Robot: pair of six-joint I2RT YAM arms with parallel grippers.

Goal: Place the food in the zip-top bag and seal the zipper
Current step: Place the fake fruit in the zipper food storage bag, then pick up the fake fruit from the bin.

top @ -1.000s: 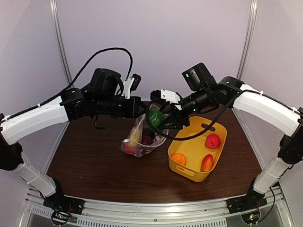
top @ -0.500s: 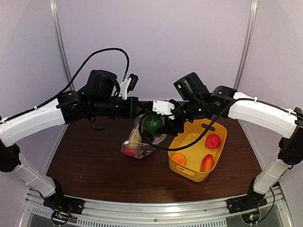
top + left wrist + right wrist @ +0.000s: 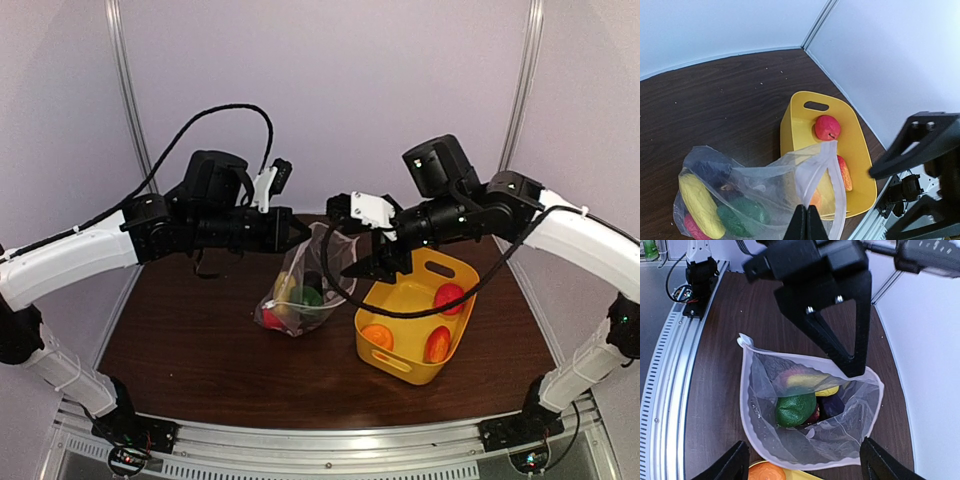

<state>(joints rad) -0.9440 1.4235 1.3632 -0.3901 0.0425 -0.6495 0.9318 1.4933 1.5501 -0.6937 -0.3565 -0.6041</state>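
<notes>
The zip-top bag (image 3: 805,442) is clear, showing a green fruit (image 3: 795,410), a yellow piece (image 3: 699,205) and a dark purple piece (image 3: 832,406). Right of it the tub (image 3: 790,125) is bright yellow, holding a red fruit (image 3: 827,127) and an orange fruit (image 3: 377,336). The table (image 3: 715,110) is dark brown wood-grain.

The zip-top bag (image 3: 790,440) mouth gapes, its rim held by the left claw, below the right claw (image 3: 805,467); left claw (image 3: 806,222) and yellow tub (image 3: 400,365) flank it.

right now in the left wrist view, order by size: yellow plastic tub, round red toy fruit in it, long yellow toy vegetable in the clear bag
yellow plastic tub
long yellow toy vegetable, though it is nearer the camera, so unsure
round red toy fruit
</notes>
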